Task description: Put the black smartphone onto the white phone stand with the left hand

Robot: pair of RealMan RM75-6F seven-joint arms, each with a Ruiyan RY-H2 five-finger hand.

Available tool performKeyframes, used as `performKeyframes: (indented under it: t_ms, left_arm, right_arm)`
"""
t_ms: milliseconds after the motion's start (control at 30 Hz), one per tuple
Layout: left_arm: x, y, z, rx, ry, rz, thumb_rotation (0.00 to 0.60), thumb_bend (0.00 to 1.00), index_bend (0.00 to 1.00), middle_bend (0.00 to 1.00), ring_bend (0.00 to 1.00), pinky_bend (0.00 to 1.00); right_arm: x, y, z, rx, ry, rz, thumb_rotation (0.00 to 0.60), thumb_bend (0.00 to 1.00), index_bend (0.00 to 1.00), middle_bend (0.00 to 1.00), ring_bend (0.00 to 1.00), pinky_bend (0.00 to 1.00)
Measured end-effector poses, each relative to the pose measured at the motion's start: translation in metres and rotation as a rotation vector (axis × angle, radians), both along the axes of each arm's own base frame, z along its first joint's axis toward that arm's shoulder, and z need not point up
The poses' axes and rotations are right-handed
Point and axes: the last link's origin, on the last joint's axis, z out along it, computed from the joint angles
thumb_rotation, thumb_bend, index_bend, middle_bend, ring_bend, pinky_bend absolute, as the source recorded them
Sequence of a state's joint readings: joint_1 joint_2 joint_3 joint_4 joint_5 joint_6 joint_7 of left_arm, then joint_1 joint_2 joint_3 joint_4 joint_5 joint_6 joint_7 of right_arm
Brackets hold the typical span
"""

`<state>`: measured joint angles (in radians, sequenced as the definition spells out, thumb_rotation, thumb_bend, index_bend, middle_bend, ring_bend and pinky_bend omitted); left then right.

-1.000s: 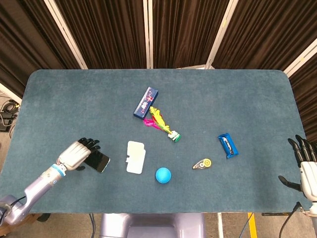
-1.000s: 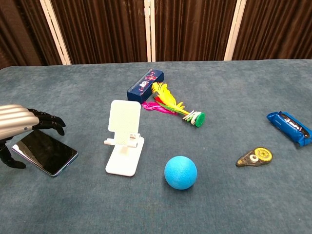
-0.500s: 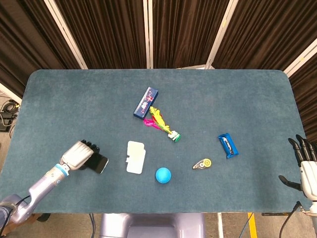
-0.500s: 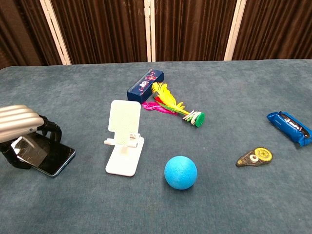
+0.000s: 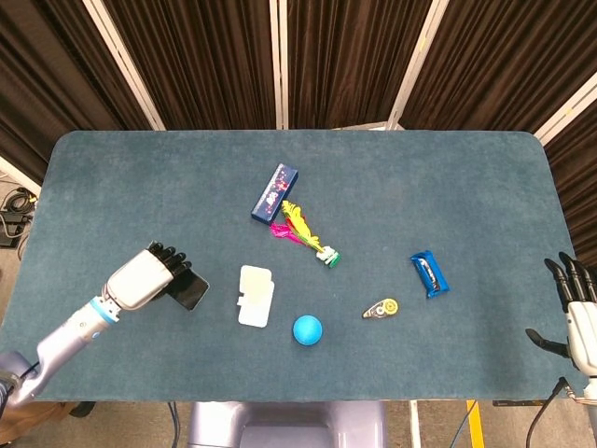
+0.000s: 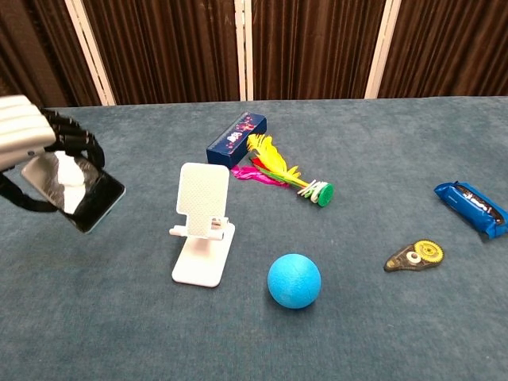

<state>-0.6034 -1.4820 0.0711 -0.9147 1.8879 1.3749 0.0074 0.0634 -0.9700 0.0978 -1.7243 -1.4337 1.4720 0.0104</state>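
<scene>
My left hand [image 5: 145, 278] [image 6: 28, 139] grips the black smartphone [image 5: 191, 291] [image 6: 75, 188] and holds it in the air, tilted, well above the table. The phone's glossy screen faces outward and catches light. The white phone stand [image 5: 255, 296] [image 6: 202, 225] sits upright on the blue-grey cloth, to the right of the phone and apart from it, with nothing on it. My right hand [image 5: 576, 313] shows at the far right edge of the head view, fingers spread, holding nothing.
A blue ball [image 6: 294, 280] lies just right of the stand's front. Behind the stand are a dark blue box [image 6: 236, 140] and a yellow-pink feathered shuttlecock [image 6: 279, 174]. Further right lie a correction tape [image 6: 414, 255] and a blue packet [image 6: 471, 207].
My left hand closed its fingers around the phone on the table, then lifted it up clear of the cloth. The right hand stayed where it was.
</scene>
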Motion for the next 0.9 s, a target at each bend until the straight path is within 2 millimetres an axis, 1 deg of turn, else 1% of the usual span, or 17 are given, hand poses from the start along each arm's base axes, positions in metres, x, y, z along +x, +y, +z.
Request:
performKeyframes:
  t_ms: [100, 200, 233, 333, 533, 733, 900]
  left_arm:
    - [0.011, 0.006, 0.009, 0.044, 0.018, -0.138, 0.600, 0.00, 0.63, 0.47, 0.46, 0.44]
    - [0.024, 0.018, 0.016, 0.085, 0.059, -0.282, 0.600, 0.00, 0.63, 0.47, 0.46, 0.44]
    - [0.032, 0.023, 0.017, 0.094, 0.080, -0.341, 0.600, 0.00, 0.63, 0.47, 0.46, 0.44]
    - [0.056, 0.033, 0.013, 0.099, 0.125, -0.484, 0.600, 0.00, 0.63, 0.47, 0.46, 0.41]
    - [0.090, 0.044, 0.004, 0.120, 0.234, -0.705, 0.600, 0.00, 0.61, 0.44, 0.44, 0.39]
    - [0.115, 0.053, -0.007, 0.124, 0.348, -0.854, 0.600, 0.01, 0.61, 0.44, 0.43, 0.37]
    - [0.129, 0.054, -0.014, 0.119, 0.381, -0.896, 0.600, 0.01, 0.61, 0.44, 0.43, 0.37]
  right_arm:
    - [-0.001, -0.001, 0.000, -0.003, 0.000, -0.006, 0.600, 0.00, 0.00, 0.00, 0.00, 0.00]
    - [-0.002, -0.002, 0.001, -0.008, -0.001, -0.015, 0.600, 0.00, 0.00, 0.00, 0.00, 0.00]
    - [-0.003, -0.002, 0.002, -0.010, -0.001, -0.020, 0.600, 0.00, 0.00, 0.00, 0.00, 0.00]
    - [-0.006, -0.003, 0.003, -0.016, 0.001, -0.031, 0.600, 0.00, 0.00, 0.00, 0.00, 0.00]
    - [-0.011, -0.005, 0.006, -0.026, -0.001, -0.052, 0.600, 0.00, 0.00, 0.00, 0.00, 0.00]
    - [-0.016, -0.004, 0.010, -0.041, -0.008, -0.069, 0.600, 0.00, 0.00, 0.00, 0.00, 0.00]
    - [-0.018, -0.004, 0.012, -0.046, -0.010, -0.075, 0.600, 0.00, 0.00, 0.00, 0.00, 0.00]
